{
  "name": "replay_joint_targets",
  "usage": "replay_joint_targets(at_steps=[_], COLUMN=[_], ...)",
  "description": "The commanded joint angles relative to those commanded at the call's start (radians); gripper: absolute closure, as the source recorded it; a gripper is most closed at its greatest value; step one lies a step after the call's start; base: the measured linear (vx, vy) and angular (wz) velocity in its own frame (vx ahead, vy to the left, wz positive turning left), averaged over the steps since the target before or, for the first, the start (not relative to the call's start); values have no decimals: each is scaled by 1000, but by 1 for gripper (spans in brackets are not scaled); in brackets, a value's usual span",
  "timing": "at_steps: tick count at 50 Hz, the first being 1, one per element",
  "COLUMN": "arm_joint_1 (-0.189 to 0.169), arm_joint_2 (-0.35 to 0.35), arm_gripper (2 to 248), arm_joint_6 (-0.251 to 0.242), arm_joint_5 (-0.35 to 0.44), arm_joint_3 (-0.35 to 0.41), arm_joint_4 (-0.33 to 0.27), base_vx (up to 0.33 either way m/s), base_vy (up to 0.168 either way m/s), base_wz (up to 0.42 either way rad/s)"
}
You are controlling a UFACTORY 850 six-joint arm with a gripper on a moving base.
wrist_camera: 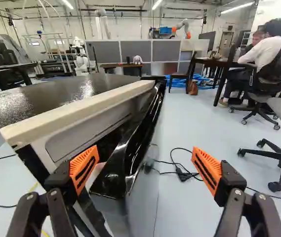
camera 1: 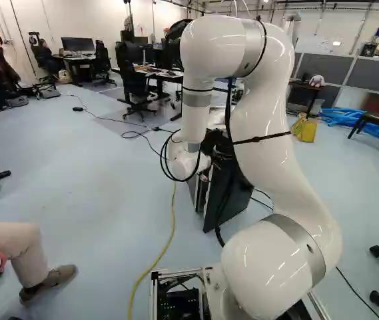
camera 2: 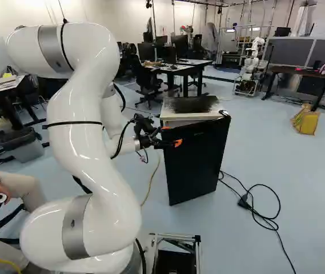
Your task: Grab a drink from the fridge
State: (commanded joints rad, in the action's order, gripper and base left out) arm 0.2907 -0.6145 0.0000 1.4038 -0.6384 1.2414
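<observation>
The gripper point(camera 2: 172, 136) stands at the near upper side edge of the small black fridge point(camera 2: 199, 165) in the right base view. In the wrist view the gripper point(wrist_camera: 145, 153) is open, its orange-padded fingers wide apart. Between them lies the near end of the glossy black fridge door point(wrist_camera: 139, 133). One finger is by the gap between door and fridge body; the other stands out in front of the door. A wedge-shaped gap shows the door slightly ajar beside the pale-edged fridge top point(wrist_camera: 56, 96). The inside is hidden and no drink is visible.
Black cables with a plug point(camera 2: 243, 201) lie on the floor beside the fridge. A yellow cable point(camera 1: 169, 243) runs along the floor. A seated person's leg and shoe point(camera 1: 49, 280) are near the base's left side. Office chairs point(wrist_camera: 273, 153) stand beyond the fridge's front.
</observation>
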Motion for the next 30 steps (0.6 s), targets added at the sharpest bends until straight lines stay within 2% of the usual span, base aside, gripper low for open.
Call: replay_joint_targets(at_steps=[30], arm_joint_1=[-10], arm_joint_2=[49], arm_gripper=[3], arm_joint_6=[0], arm_joint_5=[0], arm_joint_3=[93], arm_joint_4=[0], base_vx=[0], base_vy=[0], base_wz=[0])
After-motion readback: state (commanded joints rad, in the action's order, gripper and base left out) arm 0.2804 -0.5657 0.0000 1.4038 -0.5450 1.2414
